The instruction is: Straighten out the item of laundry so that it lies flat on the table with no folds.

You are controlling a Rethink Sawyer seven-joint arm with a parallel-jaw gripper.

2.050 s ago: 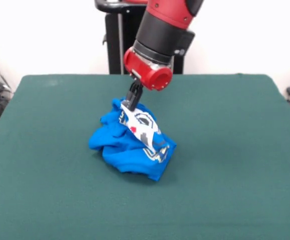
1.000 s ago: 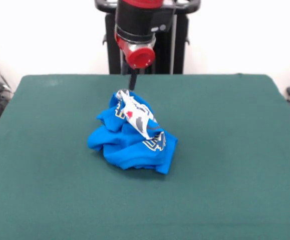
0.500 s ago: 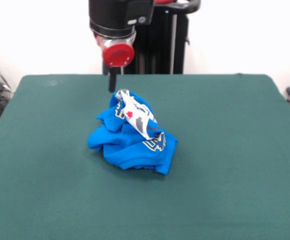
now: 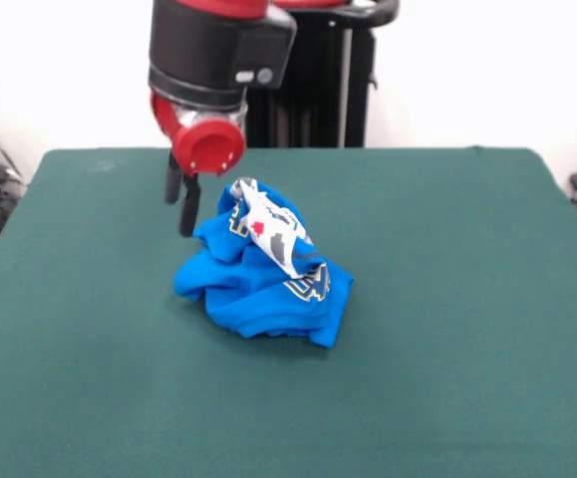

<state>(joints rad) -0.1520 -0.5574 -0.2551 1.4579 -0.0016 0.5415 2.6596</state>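
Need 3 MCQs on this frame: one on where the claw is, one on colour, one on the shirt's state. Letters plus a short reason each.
1. Where is the claw relative to the T-shirt?
A. To the picture's left of it
B. Buried inside the heap
C. To the picture's right of it

2. What colour is the table cover?
A. Grey
B. Dark green
C. Red

3. What state is the T-shirt in?
A. Spread flat
B. Hung from the claw
C. Crumpled in a heap

Answers:
1. A: the claw hangs beside the heap's left edge in the front view.
2. B: green cloth covers the whole tabletop.
3. C: the blue fabric is bunched in folds, with the print twisted on top.
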